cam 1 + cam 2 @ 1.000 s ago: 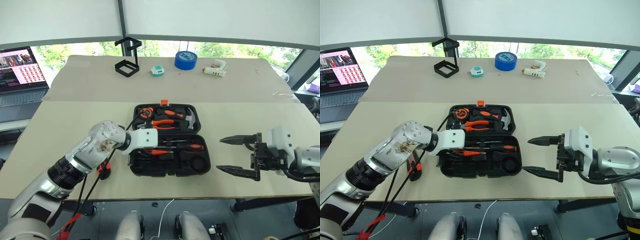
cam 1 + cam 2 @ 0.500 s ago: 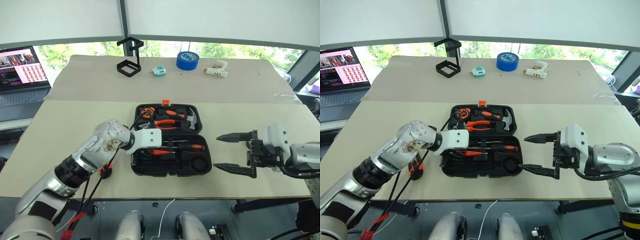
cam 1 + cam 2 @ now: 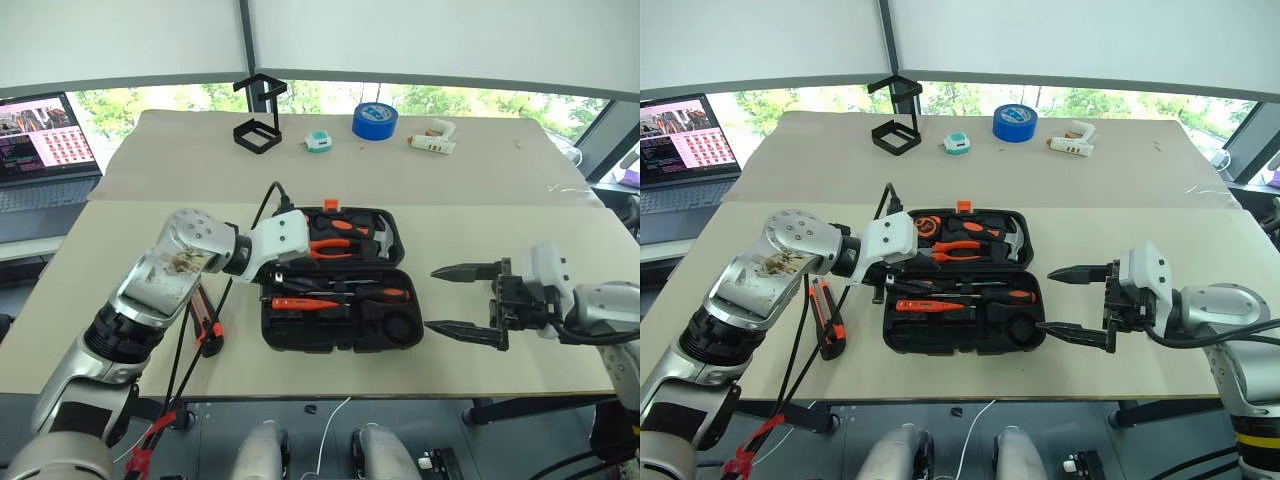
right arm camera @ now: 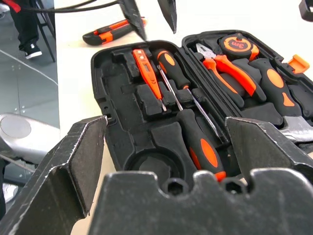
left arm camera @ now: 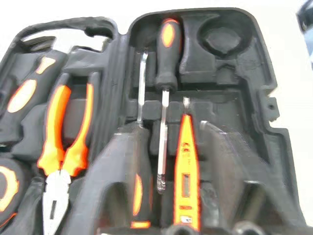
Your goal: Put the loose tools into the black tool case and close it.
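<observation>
Case point(image 3: 340, 300) lies open mid-bench point(image 3: 480, 180), w/ both screwdrivers point(image 4: 195, 142) + slim tester point(image 4: 146, 68) in near half. Utility knife point(image 3: 207, 318) loose on bench just left of case. L gripper point(image 4: 149, 12) over case's left edge, fingers partly open, empty. R gripper point(image 3: 462, 300) beside case's right edge, fingers spread wide, empty.

The open black tool case point(image 5: 254, 78) holds two screwdrivers point(image 5: 166, 54) lying head to tail, a slim orange tester screwdriver point(image 5: 186, 161) beside them, and orange-handled pliers point(image 5: 66, 137) in the adjoining half.
</observation>
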You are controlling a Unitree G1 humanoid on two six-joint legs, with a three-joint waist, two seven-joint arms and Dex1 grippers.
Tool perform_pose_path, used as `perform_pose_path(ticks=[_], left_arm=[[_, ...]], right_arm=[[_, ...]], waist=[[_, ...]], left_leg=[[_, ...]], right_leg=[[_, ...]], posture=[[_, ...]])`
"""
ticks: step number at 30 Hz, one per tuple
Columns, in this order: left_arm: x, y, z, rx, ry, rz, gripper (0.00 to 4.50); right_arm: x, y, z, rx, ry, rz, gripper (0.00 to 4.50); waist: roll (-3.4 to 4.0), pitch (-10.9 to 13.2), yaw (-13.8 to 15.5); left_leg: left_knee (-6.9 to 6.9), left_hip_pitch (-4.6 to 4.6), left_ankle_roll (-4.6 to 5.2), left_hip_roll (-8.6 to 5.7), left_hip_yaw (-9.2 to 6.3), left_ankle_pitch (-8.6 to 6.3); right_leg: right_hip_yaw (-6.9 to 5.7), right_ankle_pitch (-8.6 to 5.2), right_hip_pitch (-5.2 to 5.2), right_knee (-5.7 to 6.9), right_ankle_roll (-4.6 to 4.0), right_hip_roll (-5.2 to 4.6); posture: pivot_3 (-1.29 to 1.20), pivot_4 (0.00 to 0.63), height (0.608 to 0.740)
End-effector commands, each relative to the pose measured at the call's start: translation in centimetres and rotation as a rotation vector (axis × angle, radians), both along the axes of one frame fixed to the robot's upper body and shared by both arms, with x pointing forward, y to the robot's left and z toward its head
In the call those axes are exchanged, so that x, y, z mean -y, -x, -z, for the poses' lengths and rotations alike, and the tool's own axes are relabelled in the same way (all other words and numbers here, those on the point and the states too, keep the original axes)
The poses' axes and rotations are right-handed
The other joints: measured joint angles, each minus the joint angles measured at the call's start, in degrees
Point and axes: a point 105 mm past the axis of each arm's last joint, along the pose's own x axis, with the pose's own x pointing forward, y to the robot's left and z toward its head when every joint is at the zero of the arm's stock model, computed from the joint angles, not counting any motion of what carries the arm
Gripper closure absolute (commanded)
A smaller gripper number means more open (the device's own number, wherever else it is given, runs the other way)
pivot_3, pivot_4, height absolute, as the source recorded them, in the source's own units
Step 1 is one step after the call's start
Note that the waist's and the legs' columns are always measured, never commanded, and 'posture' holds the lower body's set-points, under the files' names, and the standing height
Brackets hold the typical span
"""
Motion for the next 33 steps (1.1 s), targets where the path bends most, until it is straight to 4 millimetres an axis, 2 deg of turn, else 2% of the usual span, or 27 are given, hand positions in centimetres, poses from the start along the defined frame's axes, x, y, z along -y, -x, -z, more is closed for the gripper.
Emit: perform_pose_path(ticks=[1,6,11,18,26,30,33], left_arm=[[-0.7,0.2,1.5,-0.023,0.039,0.003,4.32],[-0.7,0.1,3.3,-0.048,0.067,-0.037,4.42],[-0.4,-0.5,4.1,-0.054,0.087,-0.091,4.42],[-1.1,0.6,6.3,-0.113,0.031,-0.093,4.42],[-2.2,0.9,9.0,-0.137,-0.028,-0.139,4.42],[-2.4,-0.3,8.7,-0.125,0.065,-0.243,4.42],[-2.8,0.2,8.2,-0.124,0.096,-0.222,4.42]], right_arm=[[0.1,-0.3,-1.1,0.084,-0.01,0.01,0.0],[0.2,-0.4,-1.0,0.083,-0.007,0.011,0.0],[0.0,-0.2,-0.9,0.076,-0.009,0.01,0.0],[-0.2,-0.1,-0.9,0.07,-0.01,0.009,0.0],[-0.2,-0.3,-0.7,0.074,-0.016,0.013,0.0],[-0.3,-0.5,-0.4,0.064,-0.022,0.006,0.0],[0.0,-0.7,-0.4,0.063,-0.017,0.004,0.0]], waist=[[0.0,0.0,-0.09],[-0.01,0.0,0.36],[0.0,0.0,0.34],[0.01,-0.01,-0.01],[0.07,-0.13,0.01],[0.2,-0.26,0.02],[0.2,-0.26,-0.01]], left_leg=[[0.0,-0.01,0.0,0.02,0.01,0.0],[0.04,-0.02,0.0,-0.01,0.02,0.0],[0.05,-0.02,0.0,-0.01,0.02,0.0],[0.02,0.05,0.0,0.01,0.01,0.0],[0.01,0.16,0.0,0.02,0.02,0.0],[0.0,0.34,0.0,0.02,0.02,0.0],[-0.04,0.73,0.02,0.03,0.01,-0.02]], right_leg=[[0.02,0.0,-0.02,0.03,0.0,0.02],[-0.02,0.0,0.02,0.02,0.0,-0.05],[-0.02,0.0,0.04,0.03,0.0,-0.05],[0.0,0.0,0.07,0.04,0.0,-0.02],[0.0,0.0,0.16,0.04,-0.01,-0.03],[0.01,0.0,0.34,0.04,-0.01,-0.03],[-0.02,-0.03,0.74,-0.01,-0.04,-0.04]], posture=[[0.0,0.15,0.74],[0.0,0.15,0.74],[0.0,0.15,0.74],[0.0,0.15,0.74],[0.0,0.15,0.74],[0.0,0.15,0.74],[0.0,0.15,0.74]])
